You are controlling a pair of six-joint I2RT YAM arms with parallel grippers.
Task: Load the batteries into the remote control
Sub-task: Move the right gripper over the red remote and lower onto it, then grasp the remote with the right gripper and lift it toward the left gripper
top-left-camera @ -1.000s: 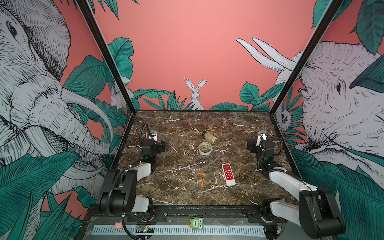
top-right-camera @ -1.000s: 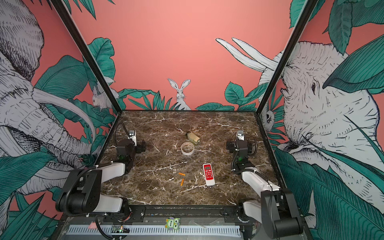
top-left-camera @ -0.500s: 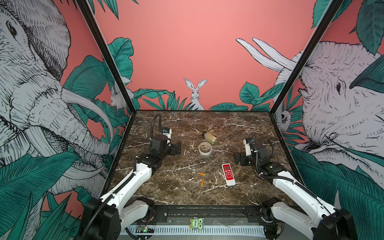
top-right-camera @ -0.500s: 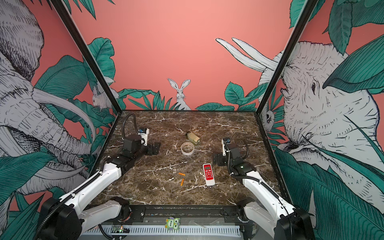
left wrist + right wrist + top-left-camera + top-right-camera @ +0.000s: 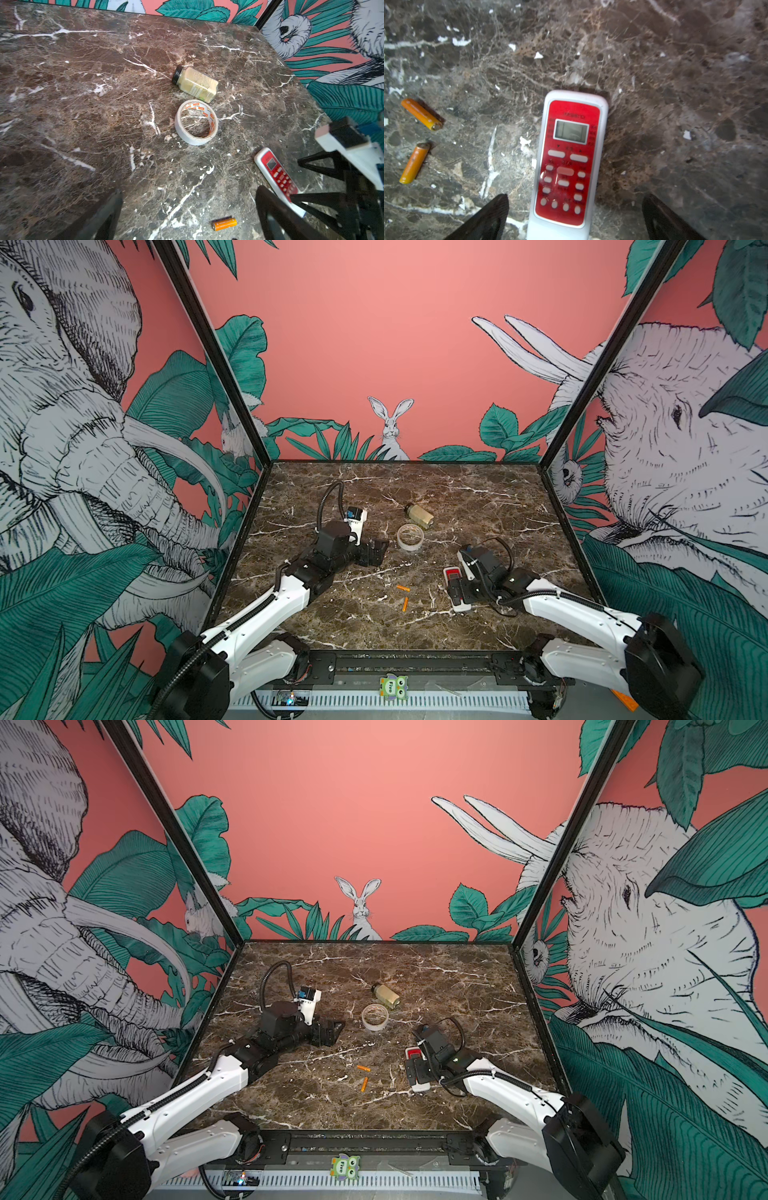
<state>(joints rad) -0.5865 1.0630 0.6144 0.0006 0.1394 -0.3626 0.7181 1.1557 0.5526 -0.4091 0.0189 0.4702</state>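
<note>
Right hand (image 5: 575, 199) spread wide, hovering over remote control (image 5: 571, 145); should be closing slowly on its long sides; left hand (image 5: 189, 193) spread too, holding nothing

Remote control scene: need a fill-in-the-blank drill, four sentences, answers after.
1. The remote control lies with its ____ button face up.
2. Loose on the table beside it lie ____ orange batteries.
3. The right hand sits over the remote control's near end with its jaws ____.
4. The bottle lies on its ____.

Missing words: red; two; open; side.
</note>
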